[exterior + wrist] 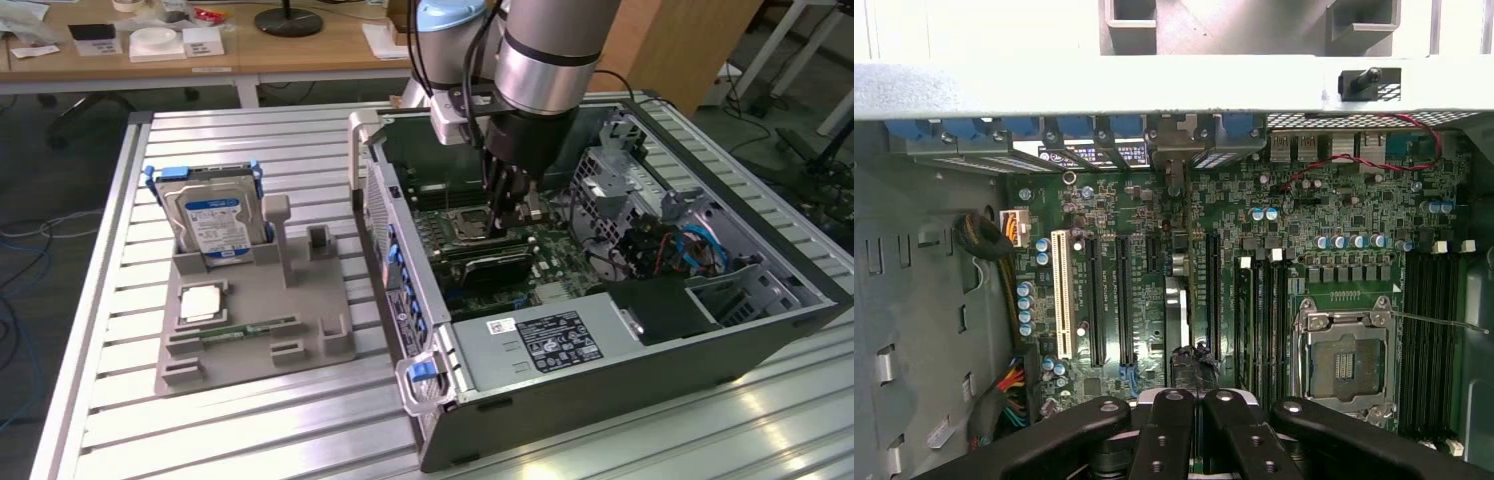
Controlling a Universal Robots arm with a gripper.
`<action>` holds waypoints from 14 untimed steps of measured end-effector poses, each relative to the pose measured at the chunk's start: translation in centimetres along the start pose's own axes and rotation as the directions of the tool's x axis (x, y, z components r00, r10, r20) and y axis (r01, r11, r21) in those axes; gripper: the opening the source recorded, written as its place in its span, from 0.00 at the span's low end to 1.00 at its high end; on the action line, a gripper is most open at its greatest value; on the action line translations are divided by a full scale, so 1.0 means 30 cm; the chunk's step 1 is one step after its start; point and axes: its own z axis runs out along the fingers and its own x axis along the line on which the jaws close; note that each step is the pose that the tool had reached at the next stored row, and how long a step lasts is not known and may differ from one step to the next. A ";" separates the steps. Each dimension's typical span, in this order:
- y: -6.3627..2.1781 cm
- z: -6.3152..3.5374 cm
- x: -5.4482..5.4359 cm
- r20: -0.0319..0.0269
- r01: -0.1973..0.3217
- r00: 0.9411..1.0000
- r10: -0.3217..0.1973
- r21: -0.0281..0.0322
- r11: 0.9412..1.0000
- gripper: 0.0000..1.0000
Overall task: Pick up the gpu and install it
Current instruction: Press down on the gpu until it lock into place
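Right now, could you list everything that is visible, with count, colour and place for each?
PC case: one, dark grey, open on the slatted table.
Motherboard: one, green, inside the case.
CPU socket: one, silver frame, on the motherboard, open.
White slot: one, on the motherboard beside the black slots.
GPU: one, dark edge, standing on the motherboard below the gripper.
Holder: one, grey, at the exterior view's left of the case.
Hard drive: one, blue-white label, upright in the holder.
Memory stick: one, green, flat in the holder.
Desk: one, wooden, behind the table, with small items.
Gripper: one, black, shut, inside the case above the GPU.
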 end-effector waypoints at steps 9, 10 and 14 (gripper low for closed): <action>0.000 0.001 -0.003 0.000 0.000 1.000 0.000 0.000 1.000 0.11; 0.000 0.002 -0.003 0.000 0.000 1.000 0.000 0.000 1.000 0.11; 0.000 0.003 -0.003 0.000 0.000 1.000 0.000 0.000 1.000 0.11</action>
